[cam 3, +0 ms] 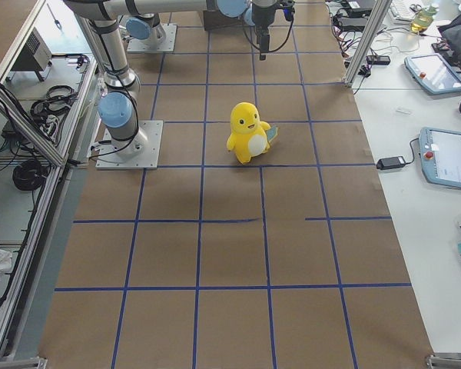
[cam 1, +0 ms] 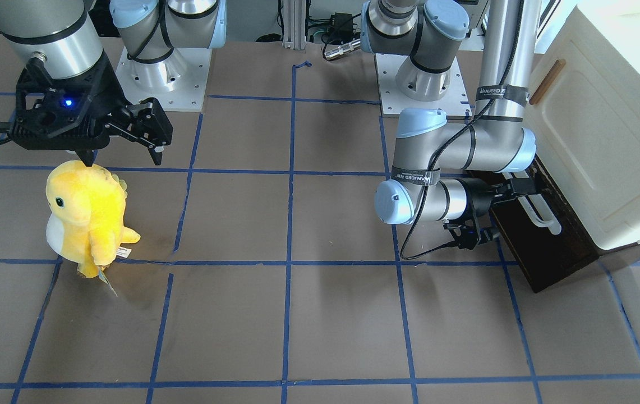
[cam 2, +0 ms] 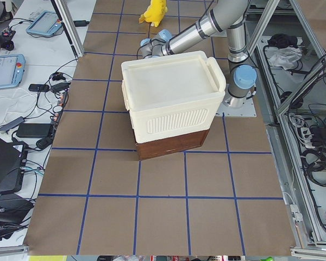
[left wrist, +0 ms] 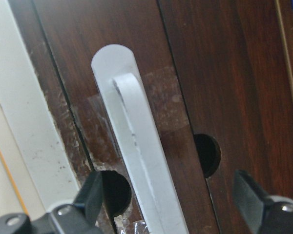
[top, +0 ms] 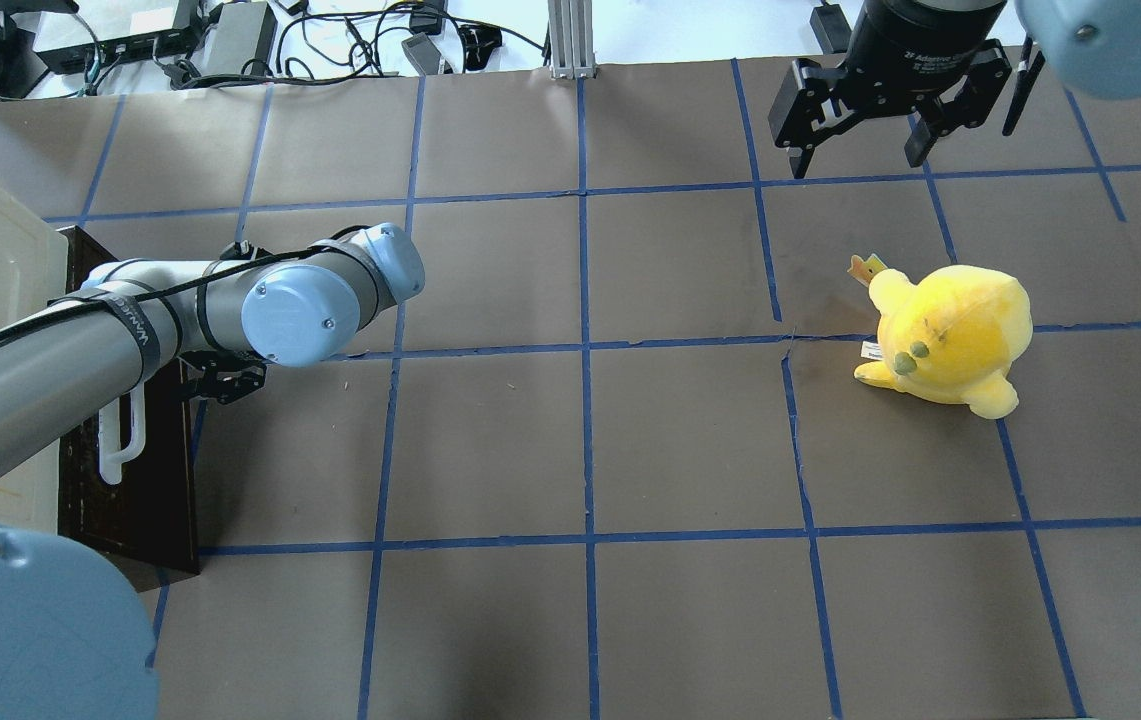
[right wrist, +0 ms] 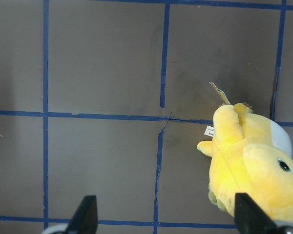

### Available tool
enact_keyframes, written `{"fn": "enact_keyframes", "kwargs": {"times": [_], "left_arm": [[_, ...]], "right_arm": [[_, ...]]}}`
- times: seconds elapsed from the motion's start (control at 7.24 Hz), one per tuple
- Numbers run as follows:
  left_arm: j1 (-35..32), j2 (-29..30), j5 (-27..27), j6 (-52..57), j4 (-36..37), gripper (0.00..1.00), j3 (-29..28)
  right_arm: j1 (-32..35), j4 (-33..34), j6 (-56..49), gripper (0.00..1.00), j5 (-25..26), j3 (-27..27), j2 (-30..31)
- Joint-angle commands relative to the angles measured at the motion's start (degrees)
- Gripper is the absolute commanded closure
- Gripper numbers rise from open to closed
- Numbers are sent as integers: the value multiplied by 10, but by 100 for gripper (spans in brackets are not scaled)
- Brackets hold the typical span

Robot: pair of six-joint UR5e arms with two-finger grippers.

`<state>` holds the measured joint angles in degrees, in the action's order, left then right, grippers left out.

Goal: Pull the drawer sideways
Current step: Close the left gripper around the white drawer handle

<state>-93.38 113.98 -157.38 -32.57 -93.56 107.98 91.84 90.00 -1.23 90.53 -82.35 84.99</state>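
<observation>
the left gripper is holding its jaws spread either side of the white bar handle without pinching it, so the drawer is sitting apparently shut under the cream cabinet, leaving the grasp and the sideways pull undone.

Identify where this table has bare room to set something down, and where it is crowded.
Bare: the wide middle of the table, between the drawer and the yellow plush toy. Crowded: the drawer end, where the left gripper straddles the white handle, and the patch around the toy, near the open right gripper.
</observation>
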Motion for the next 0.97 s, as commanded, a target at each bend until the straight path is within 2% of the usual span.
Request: {"fn": "enact_keyframes", "kwargs": {"times": [0.0, 0.41, 0.83], "left_arm": [[0, -2, 1, 1, -2, 16, 0], [0, -2, -5, 2, -3, 33, 0], [0, -2, 0, 2, -3, 39, -1]], "right_arm": [[0, 0, 0, 0, 0, 0, 0], [0, 0, 0, 0, 0, 0, 0], [0, 0, 0, 0, 0, 0, 0]]}}
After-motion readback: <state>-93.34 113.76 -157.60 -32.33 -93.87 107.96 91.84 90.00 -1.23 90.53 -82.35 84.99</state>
